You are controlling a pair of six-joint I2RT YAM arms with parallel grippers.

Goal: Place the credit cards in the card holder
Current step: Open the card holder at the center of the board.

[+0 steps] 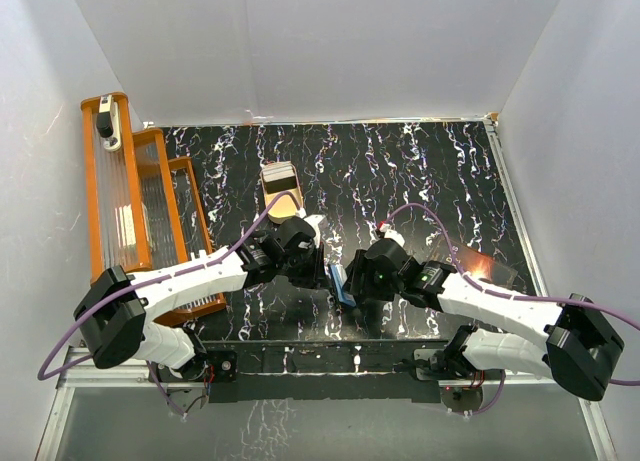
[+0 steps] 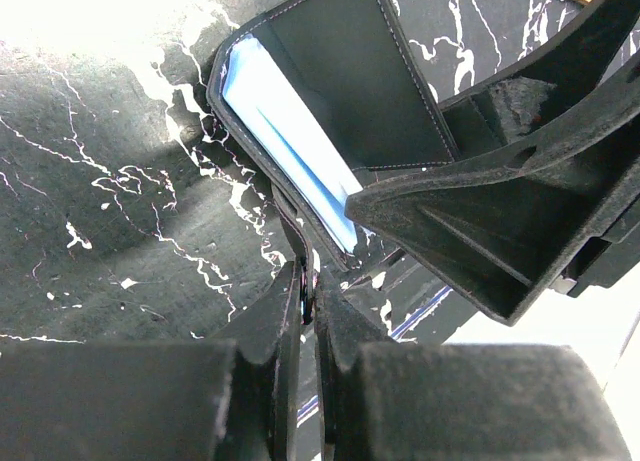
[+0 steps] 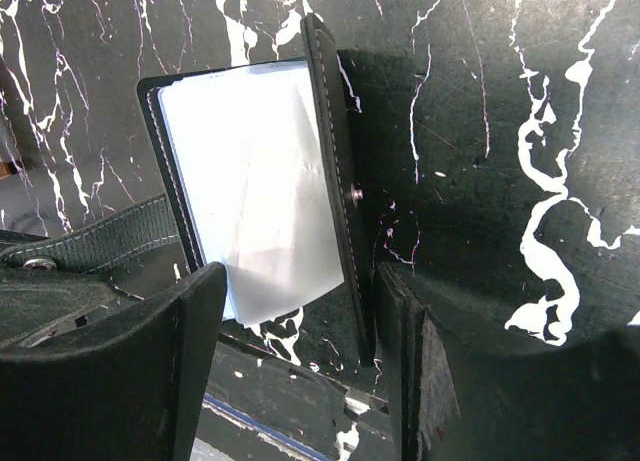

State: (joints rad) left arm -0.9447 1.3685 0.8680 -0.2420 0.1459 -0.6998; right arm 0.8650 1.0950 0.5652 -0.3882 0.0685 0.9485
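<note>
The black card holder [image 2: 380,76] is held open above the marble table between my two grippers, also in the top view [image 1: 341,284]. A pale blue credit card [image 2: 285,141] sits in its pocket, with one corner sticking out at the near end [image 3: 250,191]. My left gripper [image 2: 308,299] is shut on a thin edge of the card holder's flap. My right gripper [image 3: 300,361] is open, one finger on each side of the holder's near end and of the card's corner, with the upright flap [image 3: 335,161] close to the right finger. A gold-orange card [image 1: 487,267] lies on the table at the right.
An orange rack [image 1: 140,201] with clear panels stands along the left wall, a white object [image 1: 108,127] on top of it. A tan tray [image 1: 280,189] sits behind the left gripper. White walls close in the table on three sides.
</note>
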